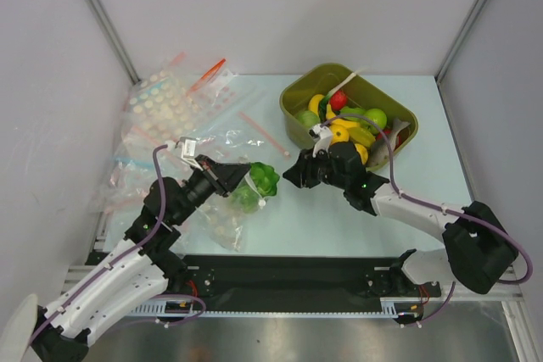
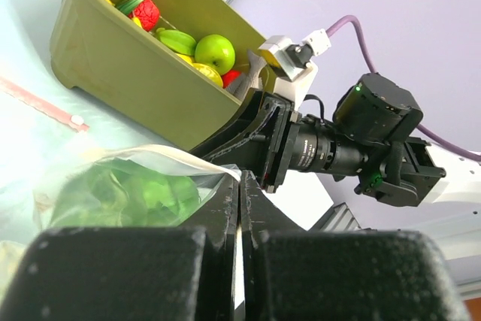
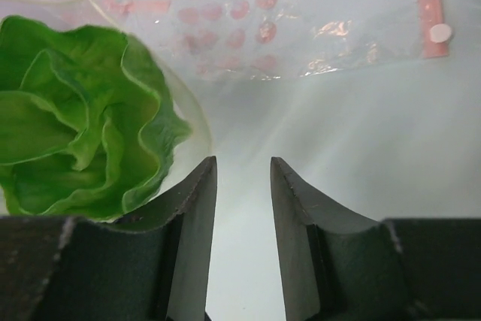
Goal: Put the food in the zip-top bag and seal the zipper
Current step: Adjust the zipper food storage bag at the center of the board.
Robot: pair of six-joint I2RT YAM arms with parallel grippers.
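Zip-top bag (image 1: pixel 222 225) rim in clamped left hand (image 1: pixel 233 178); right hand (image 3: pixel 243 165) ajar, empty

White arms (image 1: pixel 110 281), apparently purple cables (image 1: pixel 158 177)

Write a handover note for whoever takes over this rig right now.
Left end effector: shut on the rim of the bag, holding its mouth up.
Right end effector: open, empty, close to the lettuce.
Lettuce: sitting in the mouth of the bag.
Yellow fruit: not in the bag; among the toys in the bin, easy to pick out.
Done: lettuce partly in. To do: fetch the fruit, bag it, press the bag shut.
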